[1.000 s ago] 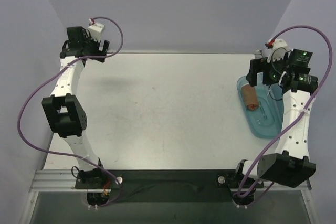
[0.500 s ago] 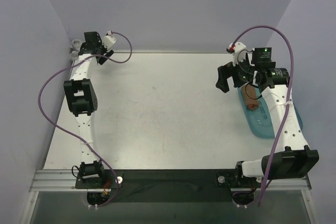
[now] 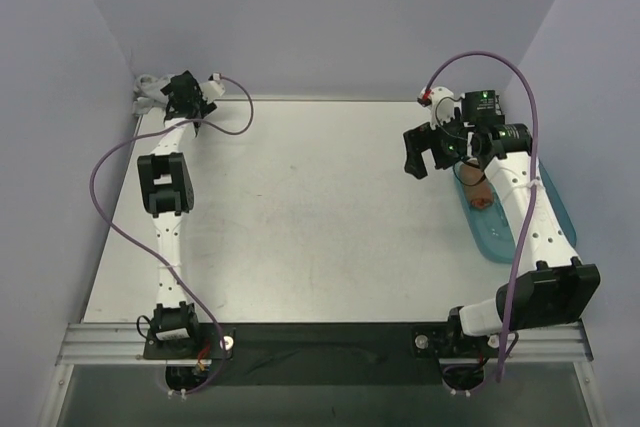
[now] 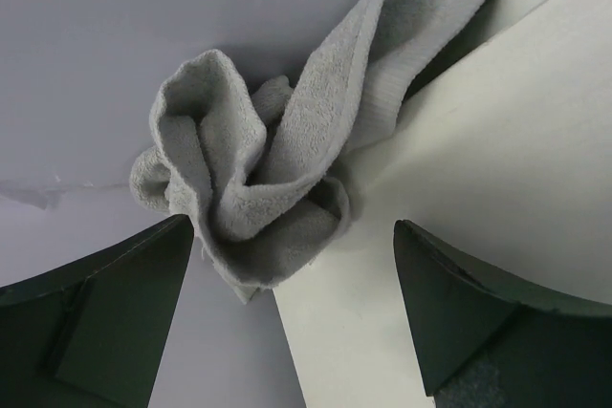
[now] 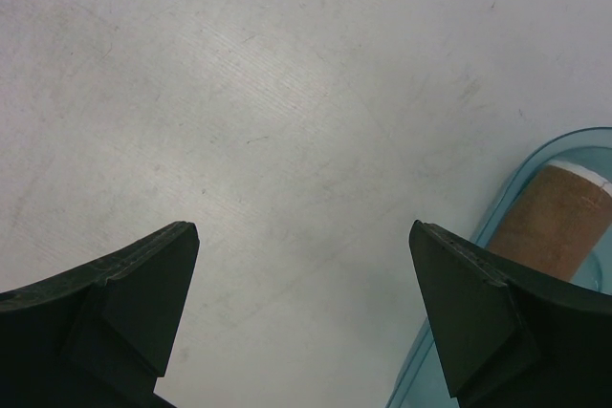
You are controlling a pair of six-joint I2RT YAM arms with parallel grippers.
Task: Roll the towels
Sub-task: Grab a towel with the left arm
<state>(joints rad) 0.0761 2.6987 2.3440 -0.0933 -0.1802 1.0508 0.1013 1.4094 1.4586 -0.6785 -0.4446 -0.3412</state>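
Observation:
The light grey towel (image 4: 258, 169) lies crumpled at the table's far left corner (image 3: 147, 85), partly hanging past the edge. My left gripper (image 4: 292, 226) is open just in front of it (image 3: 165, 97), one finger on each side, with nothing held. The rust-brown towel (image 3: 479, 187) lies rolled up in the teal tray (image 3: 500, 242) and shows at the right edge of the right wrist view (image 5: 559, 222). My right gripper (image 5: 301, 231) is open over bare table, just left of the tray (image 3: 418, 154).
The teal tray's rim (image 5: 545, 148) runs along the table's right side under the right forearm. Grey walls close in the back and both sides. A purple cable loops off each arm.
The left arm has stretched out to the far left corner, up to the grey towel. The right gripper has swung left off the tray to over the bare table.

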